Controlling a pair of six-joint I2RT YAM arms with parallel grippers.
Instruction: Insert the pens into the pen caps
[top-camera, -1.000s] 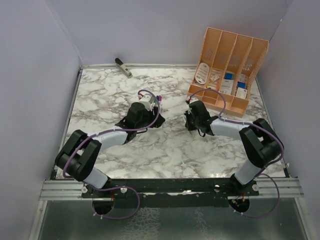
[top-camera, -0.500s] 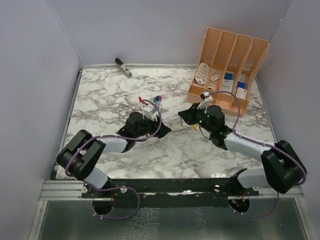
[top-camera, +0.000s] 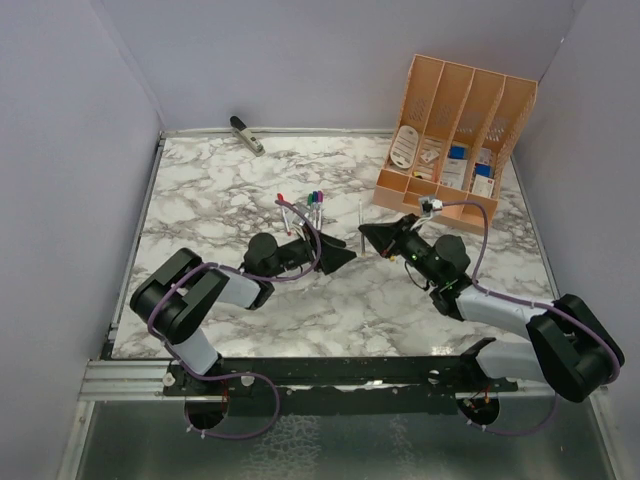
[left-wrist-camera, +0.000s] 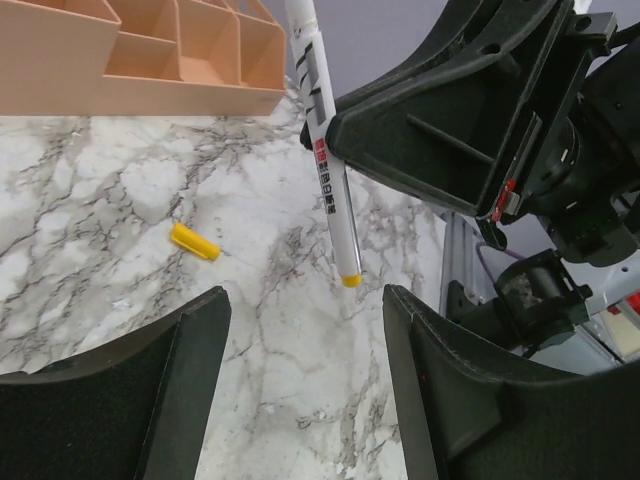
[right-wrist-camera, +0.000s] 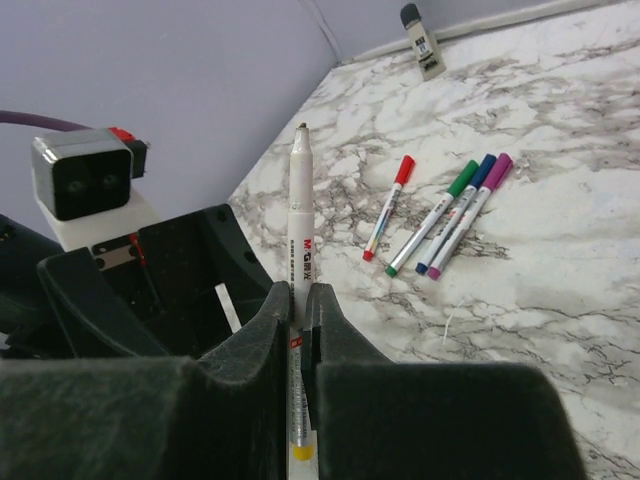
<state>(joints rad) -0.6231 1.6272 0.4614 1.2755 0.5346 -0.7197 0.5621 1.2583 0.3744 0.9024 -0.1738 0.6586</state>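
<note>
- A white pen (right-wrist-camera: 300, 250) with a yellow end sits mid-table, pinched between the clenched fingers of the right gripper (right-wrist-camera: 299, 300).
- Its yellow end points toward the left gripper (left-wrist-camera: 305, 300), whose jaws are spread and grasp nothing. The pen and those fingers are apart.
- A yellow cap (left-wrist-camera: 195, 241) lies loose on the table (left-wrist-camera: 120, 180), touching neither gripper.
- Four capped pens (right-wrist-camera: 432, 219) lie side by side, just far of the left gripper.
- An organizer (top-camera: 455, 130) sits far right.
</note>
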